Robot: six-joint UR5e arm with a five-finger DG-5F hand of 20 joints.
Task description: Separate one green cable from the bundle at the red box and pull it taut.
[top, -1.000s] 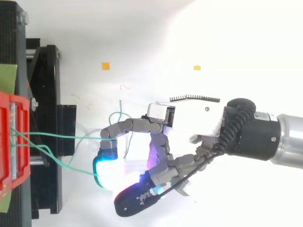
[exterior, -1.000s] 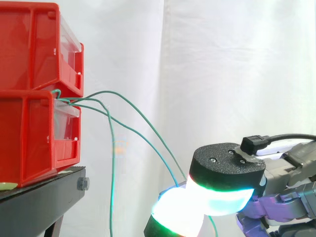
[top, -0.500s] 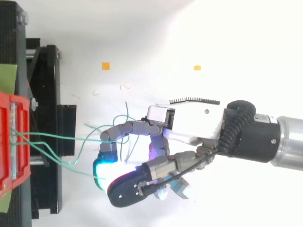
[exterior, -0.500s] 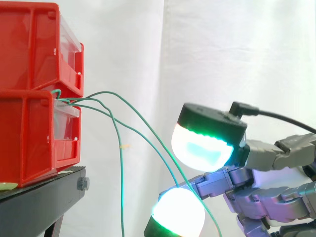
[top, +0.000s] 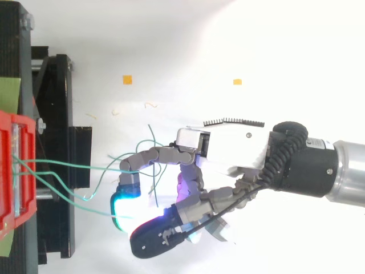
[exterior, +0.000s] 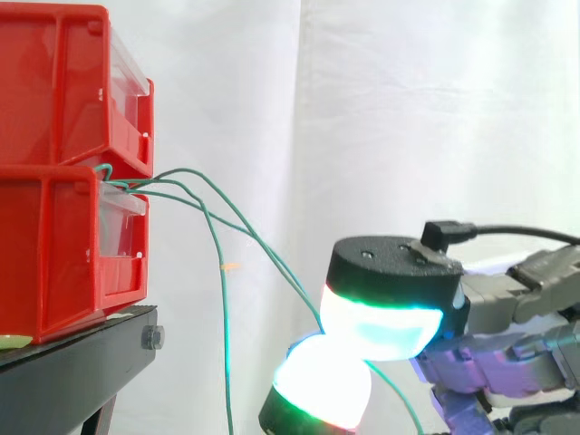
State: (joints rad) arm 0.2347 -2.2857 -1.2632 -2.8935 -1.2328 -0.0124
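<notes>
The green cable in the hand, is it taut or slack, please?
Slack: from the red box the cable curves and sags to the hand.

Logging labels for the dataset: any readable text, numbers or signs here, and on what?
None readable. The red bins, the black stand, the green cable and the hand pinching it carry no legible print; the orange squares on the white ground are blank.

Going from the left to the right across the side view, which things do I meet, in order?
red bins → green cables coming out of the bins → hand, which pinches one green cable between its glowing pads
</notes>
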